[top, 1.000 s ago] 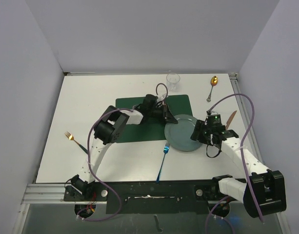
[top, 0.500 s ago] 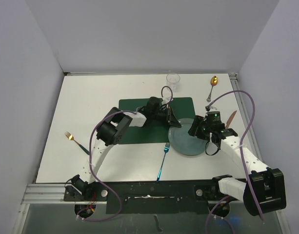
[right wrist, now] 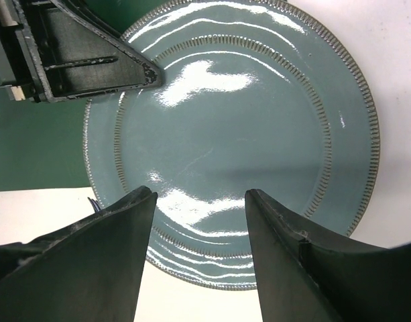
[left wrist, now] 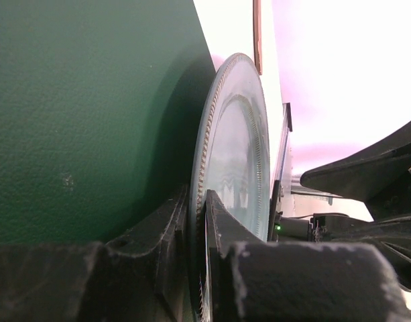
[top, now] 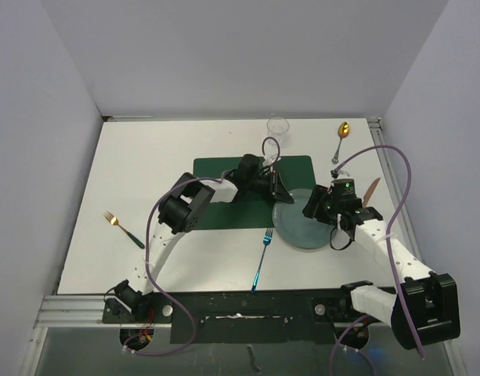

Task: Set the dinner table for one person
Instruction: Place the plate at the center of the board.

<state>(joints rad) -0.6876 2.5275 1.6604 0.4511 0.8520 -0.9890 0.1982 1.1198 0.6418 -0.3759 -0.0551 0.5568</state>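
Observation:
A blue-grey plate [top: 302,225] lies on the white dinner table [top: 146,164], its left rim over the right edge of the dark green placemat [top: 224,182]. My left gripper [top: 277,193] is shut on the plate's left rim; the left wrist view shows the rim [left wrist: 222,127] pinched between the fingers [left wrist: 166,221]. My right gripper [top: 319,209] hovers open and empty over the plate [right wrist: 239,114], and its two fingers [right wrist: 118,228] are about half open. The left gripper's finger [right wrist: 91,60] also shows in the right wrist view on the rim.
A clear cup [top: 279,128] stands behind the placemat. A gold spoon [top: 341,138] lies at the back right and a brown knife [top: 371,190] by the right edge. A blue fork [top: 261,254] lies in front of the plate. A gold fork [top: 120,227] lies at the left.
My left gripper has moved right, holding the plate's rim, and the plate and placemat have shifted a little right. The right gripper has stayed over the plate.

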